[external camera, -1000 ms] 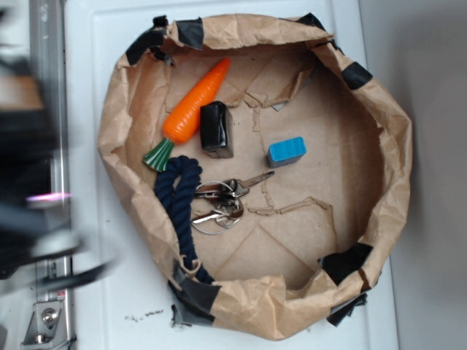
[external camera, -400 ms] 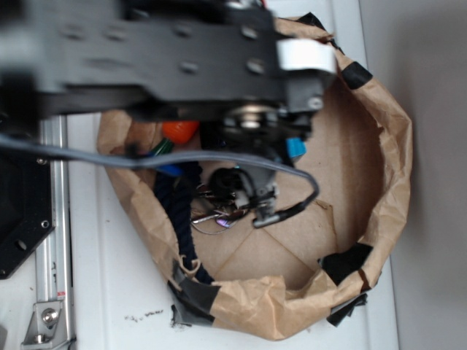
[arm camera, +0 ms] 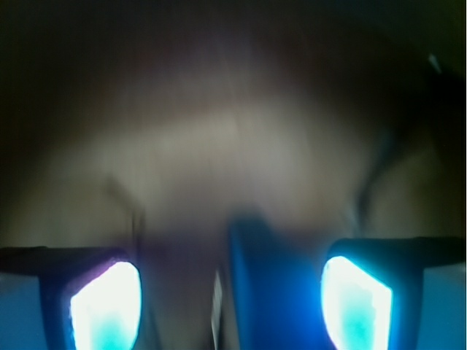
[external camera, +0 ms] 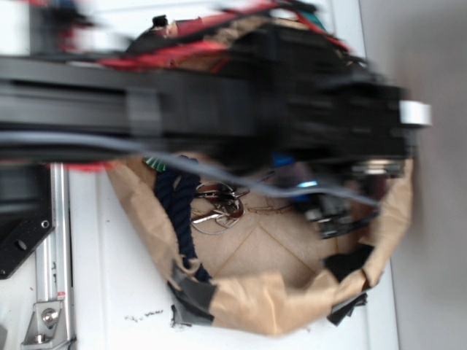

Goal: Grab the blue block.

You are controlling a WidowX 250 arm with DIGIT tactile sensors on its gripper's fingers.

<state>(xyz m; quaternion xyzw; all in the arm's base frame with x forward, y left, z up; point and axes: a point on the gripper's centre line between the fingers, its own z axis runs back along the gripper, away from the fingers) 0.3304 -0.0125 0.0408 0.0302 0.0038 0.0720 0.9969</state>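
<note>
In the wrist view the blue block (arm camera: 273,292) is a blurred blue shape low in the picture. It lies between my gripper's (arm camera: 230,310) two glowing fingertips (arm camera: 106,302), closer to the right one, and the jaws stand wide apart around it. In the exterior view my blurred black arm (external camera: 255,109) stretches across the upper half of the paper bag. Only a sliver of the blue block (external camera: 281,160) shows under the arm's lower edge. I cannot tell whether a finger touches the block.
The crumpled brown paper bag (external camera: 263,306) with black tape patches lies on a white surface. A dark navy rope (external camera: 179,211) and a bunch of keys (external camera: 215,208) lie in its left part. A metal rail (external camera: 55,262) runs along the left edge.
My arm has swept to the right across the bag. The blue block, in the open one second ago, is now almost wholly under it. The rope and keys have not moved.
</note>
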